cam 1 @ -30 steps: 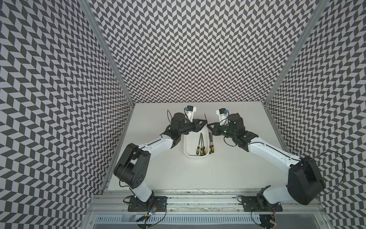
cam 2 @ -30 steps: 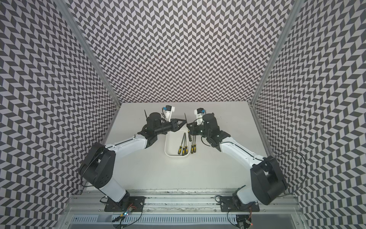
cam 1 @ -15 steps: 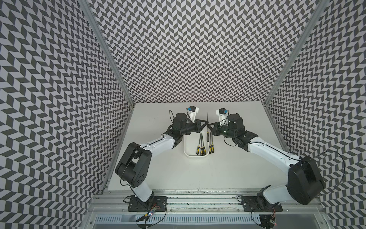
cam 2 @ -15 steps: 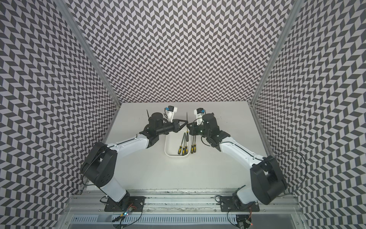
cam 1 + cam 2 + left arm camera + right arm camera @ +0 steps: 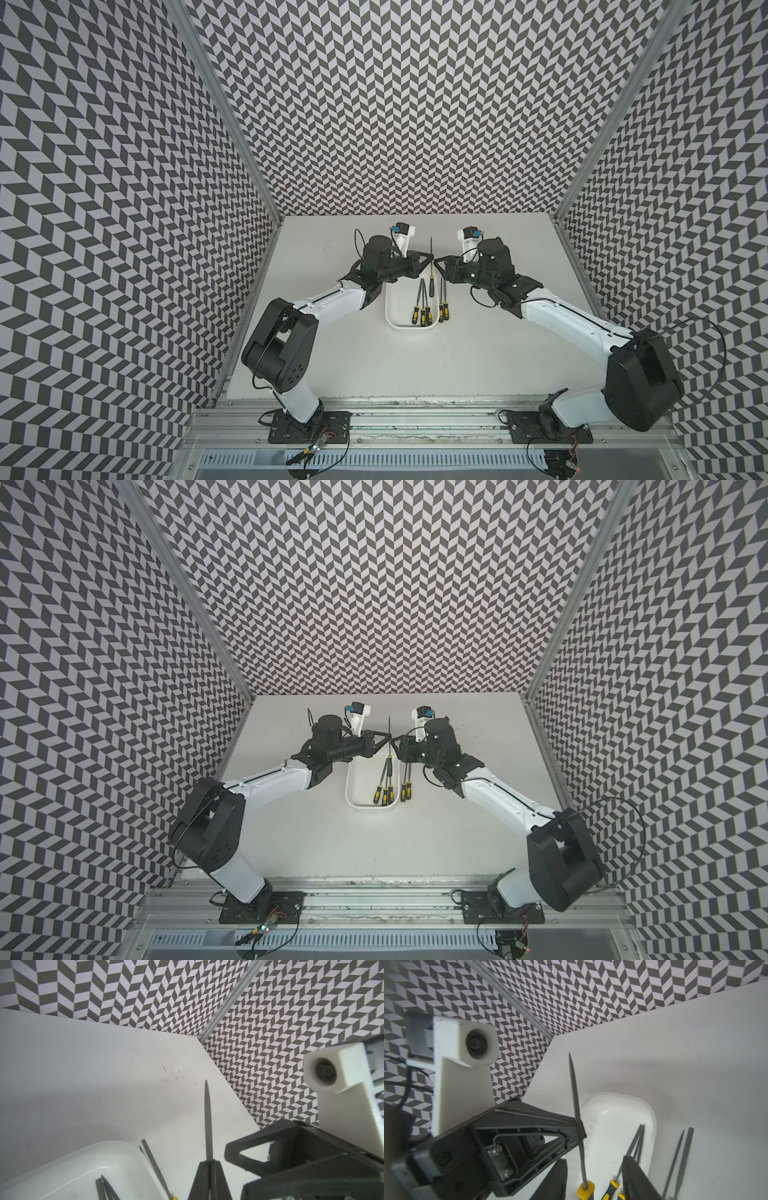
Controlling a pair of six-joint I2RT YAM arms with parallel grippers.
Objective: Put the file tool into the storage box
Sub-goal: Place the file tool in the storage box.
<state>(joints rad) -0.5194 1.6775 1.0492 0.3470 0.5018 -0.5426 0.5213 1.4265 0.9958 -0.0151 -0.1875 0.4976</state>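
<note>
A file tool (image 5: 431, 249) with a grey blade and a yellow and black handle hangs above the far right edge of the white storage box (image 5: 409, 326). My left gripper (image 5: 209, 1162) is shut on the file's blade (image 5: 208, 1122); in the right wrist view the left gripper (image 5: 580, 1126) pinches it mid-blade. My right gripper (image 5: 593, 1184) is open, its fingers (image 5: 556, 1178) standing apart on either side of the file. Both grippers meet over the box's far end in both top views, the left gripper (image 5: 386, 739) facing the right gripper (image 5: 397, 746).
Three files (image 5: 420, 301) lie in the box, handles toward the near end. Two more files (image 5: 443, 305) lie on the white table just right of the box, the same pair (image 5: 681, 1159) showing in the right wrist view. Patterned walls enclose the table on three sides.
My left gripper has shut on the file's blade. My right gripper has since opened and let go of the blade. Both arms have stayed almost in place.
</note>
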